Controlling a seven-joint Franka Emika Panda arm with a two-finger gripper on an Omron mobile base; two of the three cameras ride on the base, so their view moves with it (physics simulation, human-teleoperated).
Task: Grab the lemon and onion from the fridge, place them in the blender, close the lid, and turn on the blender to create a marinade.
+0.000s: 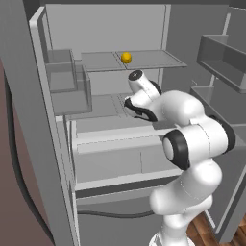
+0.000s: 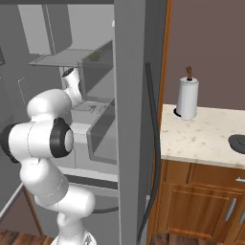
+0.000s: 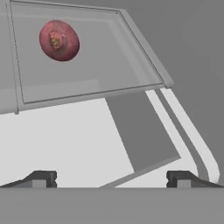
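Progress is sitting at the very start: the fridge (image 1: 43, 120) is standing open with the arm reaching inside. The gripper (image 3: 111, 179) is spreading its fingers wide and carrying nothing. The lemon (image 1: 126, 57) is resting on the upper shelf, the onion (image 3: 59, 40) on a lower shelf ahead of the hand (both untouched). Fetching, blending and lidding are all waiting.

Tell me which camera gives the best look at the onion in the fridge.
The hand view: the onion lies in plain sight on a pale shelf ahead of the open gripper, reddish-pink skin and stem end clear. In the left and right base views I cannot pick it out; the left shows the lemon instead.
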